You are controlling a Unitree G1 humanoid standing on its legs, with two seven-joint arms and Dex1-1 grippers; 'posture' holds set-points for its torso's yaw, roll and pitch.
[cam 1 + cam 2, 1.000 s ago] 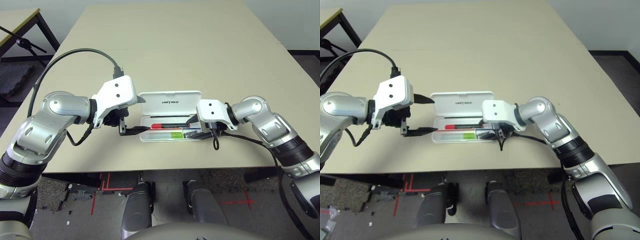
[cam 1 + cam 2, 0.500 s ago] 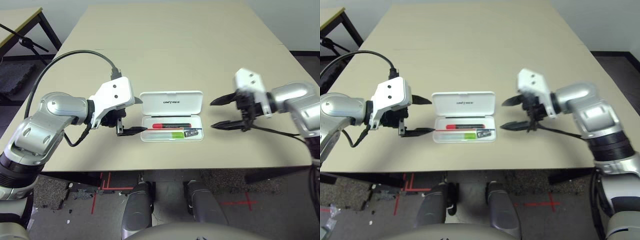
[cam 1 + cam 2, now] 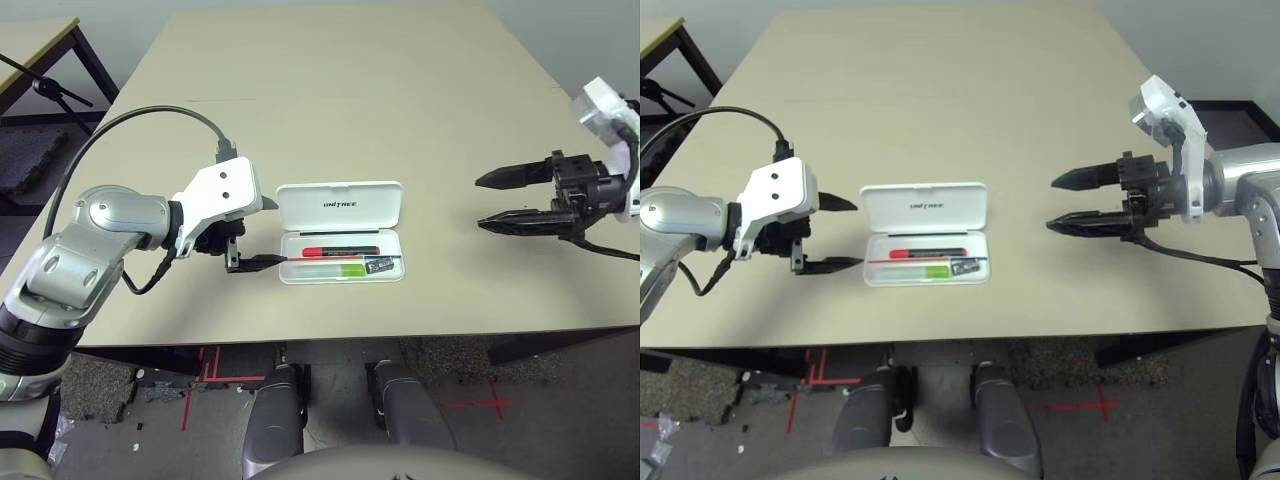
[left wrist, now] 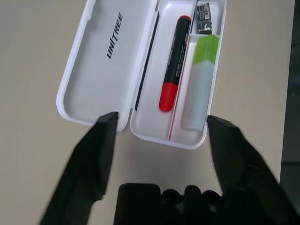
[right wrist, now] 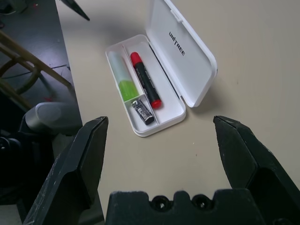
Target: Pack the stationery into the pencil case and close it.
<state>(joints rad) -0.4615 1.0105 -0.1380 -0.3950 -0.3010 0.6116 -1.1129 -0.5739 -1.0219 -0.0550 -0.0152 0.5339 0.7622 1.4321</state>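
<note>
Left eye view: one white pencil case (image 3: 340, 231) lies open on the beige desk (image 3: 340, 90), lid folded back away from the robot. Its tray holds four items: one red marker (image 3: 340, 252), one thin red-and-blue pencil beside it, one pale green-and-white bar (image 3: 335, 268) nearer the robot, and one small grey-black piece (image 3: 379, 265) at the tray's right end. The left end effector (image 3: 258, 232) sits just beside the case's left end, its two fingers spread and empty. The right end effector (image 3: 497, 201) hangs well apart to the right, also released, holding nothing.

Left wrist view: the two black fingers (image 4: 89, 159) straddle the case's near end without touching it; marker, pencil, bar and grey-black piece all lie inside the tray.

Right wrist view: two fingers (image 5: 79, 164) stand wide apart, with the open case and its four items on the desk beyond them.
</note>
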